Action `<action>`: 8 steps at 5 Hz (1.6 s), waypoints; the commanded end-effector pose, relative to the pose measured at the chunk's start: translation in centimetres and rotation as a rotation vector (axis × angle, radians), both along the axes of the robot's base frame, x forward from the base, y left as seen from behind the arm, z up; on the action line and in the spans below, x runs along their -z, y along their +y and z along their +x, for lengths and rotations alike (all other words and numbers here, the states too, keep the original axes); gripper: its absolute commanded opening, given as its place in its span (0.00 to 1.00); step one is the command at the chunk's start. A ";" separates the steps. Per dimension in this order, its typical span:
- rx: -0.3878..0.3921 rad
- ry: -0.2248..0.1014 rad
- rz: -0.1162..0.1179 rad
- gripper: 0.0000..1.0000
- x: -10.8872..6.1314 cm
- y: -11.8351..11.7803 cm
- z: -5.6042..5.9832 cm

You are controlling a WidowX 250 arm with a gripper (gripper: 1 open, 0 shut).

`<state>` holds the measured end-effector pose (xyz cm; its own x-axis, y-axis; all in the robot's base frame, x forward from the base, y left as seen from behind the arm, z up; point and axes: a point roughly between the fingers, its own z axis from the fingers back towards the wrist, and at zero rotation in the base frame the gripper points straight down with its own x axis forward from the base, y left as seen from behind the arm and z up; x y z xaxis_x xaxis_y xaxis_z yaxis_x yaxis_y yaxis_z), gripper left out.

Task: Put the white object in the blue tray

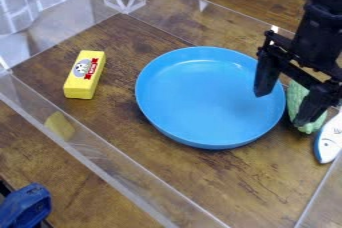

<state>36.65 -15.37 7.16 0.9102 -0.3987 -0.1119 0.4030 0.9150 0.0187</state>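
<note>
The white object (329,138) lies on the wooden table at the right edge of the view, just outside the blue tray (201,100), and is partly cut off by the frame. The tray is a large round dish in the middle, with nothing in it. My black gripper (294,89) hangs open over the tray's right rim, its fingers spread wide. It holds nothing. The white object sits below and to the right of the right finger (319,102), apart from it.
A green bumpy oval (307,119) rests between the tray and the white object, partly behind my right finger. A yellow block (86,74) lies at the left. Clear plastic walls (80,137) border the table.
</note>
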 end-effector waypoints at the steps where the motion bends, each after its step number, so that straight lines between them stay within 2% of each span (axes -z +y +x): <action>1: 0.021 -0.056 -0.028 1.00 -1.3 -1.3 0.4; 5: 0.023 -0.030 -0.005 1.00 1.4 -1.9 1.2; 6: 0.026 -0.028 -0.001 0.00 1.8 -2.0 1.3; 7: 0.038 -0.028 0.002 0.00 1.9 -2.1 1.3; 8: 0.038 -0.040 0.014 0.00 0.3 -1.6 1.1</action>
